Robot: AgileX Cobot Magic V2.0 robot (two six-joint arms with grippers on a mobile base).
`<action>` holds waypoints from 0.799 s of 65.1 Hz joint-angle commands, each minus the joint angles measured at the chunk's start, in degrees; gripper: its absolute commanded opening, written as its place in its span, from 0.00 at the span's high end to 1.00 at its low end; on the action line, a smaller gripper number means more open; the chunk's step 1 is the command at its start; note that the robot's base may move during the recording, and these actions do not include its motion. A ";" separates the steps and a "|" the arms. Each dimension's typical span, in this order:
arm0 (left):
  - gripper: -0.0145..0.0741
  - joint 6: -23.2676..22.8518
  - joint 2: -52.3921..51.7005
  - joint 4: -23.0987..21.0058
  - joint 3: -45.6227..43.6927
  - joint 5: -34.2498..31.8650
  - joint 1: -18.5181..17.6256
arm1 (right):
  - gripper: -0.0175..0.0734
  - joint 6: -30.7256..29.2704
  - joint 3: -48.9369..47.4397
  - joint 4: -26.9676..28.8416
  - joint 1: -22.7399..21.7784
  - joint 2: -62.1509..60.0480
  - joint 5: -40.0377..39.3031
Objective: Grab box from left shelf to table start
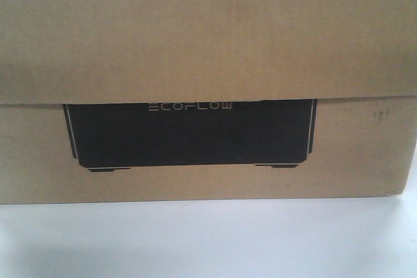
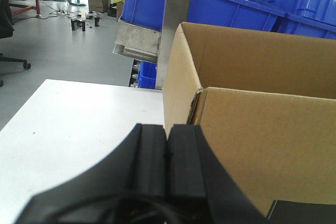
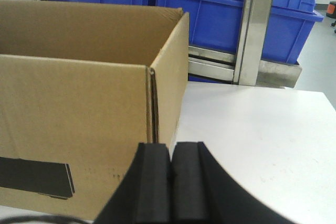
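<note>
The brown cardboard box (image 1: 208, 30) fills the front view, its black panel with white "ECOFLOW" lettering facing me. It rests on the white table (image 1: 208, 239) with its top open. In the left wrist view, my left gripper (image 2: 167, 127) is shut and empty, right at the box's (image 2: 273, 129) left front corner above the table (image 2: 79, 124). Seen from the right wrist, my right gripper (image 3: 171, 146) is likewise shut on nothing, just in front of the box's (image 3: 73, 93) right front corner. The silver shelf rail (image 2: 137, 40) stands behind the table.
Blue plastic crates (image 3: 220, 14) sit on the metal rack behind the table, with a silver upright post (image 3: 252, 30) between them. Bare white table (image 3: 252, 129) lies to the right of the box. Grey floor and an office chair base (image 2: 13, 64) show at far left.
</note>
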 commanded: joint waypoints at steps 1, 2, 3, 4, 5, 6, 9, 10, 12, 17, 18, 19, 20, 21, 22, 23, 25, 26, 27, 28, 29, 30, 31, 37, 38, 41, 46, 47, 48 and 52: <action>0.94 -0.24 0.60 1.24 -1.51 -4.70 0.08 | 0.75 -0.58 0.12 -0.63 -1.05 -0.40 -6.01; 0.94 -0.24 0.60 1.24 -1.51 -4.70 0.08 | 0.75 -0.66 0.67 -0.06 -1.53 -0.87 -6.47; 0.94 -0.24 0.60 1.24 -1.51 -4.70 0.08 | 0.75 -0.67 1.10 0.47 -1.86 -1.18 -6.87; 0.94 -0.24 0.60 1.24 -1.51 -4.70 0.08 | 0.75 -0.95 1.71 1.35 -2.45 -1.67 -7.46; 0.94 -0.24 0.60 1.24 -1.51 -4.70 0.08 | 0.75 -1.21 2.17 1.92 -2.87 -2.00 -7.87; 0.94 -0.24 0.60 1.24 -1.51 -4.70 0.08 | 0.75 -1.57 2.84 2.49 -3.55 -2.34 -8.36; 0.94 -0.24 0.60 1.24 -1.51 -4.70 0.08 | 0.75 -4.04 4.44 4.82 -5.43 -3.82 -9.96; 0.94 -0.24 0.60 1.24 -1.51 -4.70 0.08 | 0.75 -4.81 4.89 5.50 -6.02 -4.16 -10.42; 0.94 -0.24 0.60 1.24 -1.51 -4.70 0.08 | 0.75 -6.69 5.80 7.49 -7.22 -4.88 -11.27; 0.94 -0.24 0.60 1.24 -1.51 -4.70 0.08 | 0.75 -11.46 8.66 12.88 -10.77 -6.64 -14.06; 0.94 -0.24 0.60 1.24 -1.51 -4.70 0.08 | 0.75 -12.45 9.16 13.88 -11.34 -7.04 -14.58; 0.94 -0.24 0.60 1.24 -1.51 -4.70 0.08 | 0.75 -13.09 9.86 15.29 -12.16 -7.27 -15.49; 0.94 -0.24 0.60 1.24 -1.51 -4.70 0.08 | 0.75 -13.85 10.34 16.09 -12.69 -7.61 -16.18; 0.94 -0.24 0.60 1.24 -1.51 -4.70 0.08 | 0.75 -14.19 10.81 16.74 -13.22 -7.81 -16.87; 0.94 -0.24 0.60 1.24 -1.51 -4.70 0.08 | 0.75 -14.51 11.32 17.24 -13.72 -7.95 -17.56; 0.94 -0.24 0.60 1.24 -1.51 -4.70 0.08 | 0.75 -14.74 11.81 17.96 -14.23 -8.14 -18.33; 0.94 -0.24 0.60 1.24 -1.51 -4.70 0.08 | 0.75 -15.17 13.06 18.79 -15.40 -8.15 -20.34; 0.94 -0.24 0.60 1.24 -1.51 -4.70 0.08 | 0.75 -15.24 13.55 19.04 -15.81 -8.15 -21.46; 0.94 -0.24 0.60 1.24 -1.51 -4.70 0.08 | 0.75 -15.23 14.05 19.13 -16.20 -8.15 -22.19; 0.94 -0.24 0.60 1.24 -1.51 -4.70 0.08 | 0.75 -15.23 14.83 19.18 -16.72 -8.15 -22.88; 0.94 -0.24 0.60 1.24 -1.51 -4.70 0.08 | 0.75 -15.23 15.34 19.18 -17.03 -8.15 -23.62; 0.94 -0.24 0.60 1.24 -1.51 -4.70 0.08 | 0.75 -15.23 16.12 19.18 -17.41 -8.15 -25.13; 0.94 -0.24 0.60 1.24 -1.51 -4.70 0.08 | 0.75 -15.23 16.60 19.18 -17.60 -8.15 -25.61; 0.94 -0.24 0.60 1.24 -1.51 -4.70 0.08 | 0.75 -15.23 19.68 19.18 -17.99 -8.15 -30.43; 0.94 -0.24 0.60 1.24 -1.51 -4.70 0.08 | 0.75 -15.23 20.06 19.18 -17.99 -8.15 -31.01; 0.94 -0.24 0.60 1.24 -1.51 -4.70 0.08 | 0.75 -15.23 21.37 19.18 -17.99 -8.15 -32.94; 0.94 -0.24 0.60 1.24 -1.51 -4.70 0.08 | 0.75 -15.23 22.81 19.18 -17.99 -8.15 -33.13; 0.94 -0.24 0.60 1.24 -1.51 -4.70 0.08 | 0.75 -15.23 22.74 19.18 -17.99 -8.15 -32.32; 0.94 -0.24 0.60 1.24 -1.51 -4.70 0.08 | 0.75 -15.23 22.67 19.18 -17.99 -8.15 -31.82; 0.94 -0.24 0.60 1.24 -1.51 -4.70 0.08 | 0.75 -15.23 22.67 19.18 -17.99 -8.15 -30.94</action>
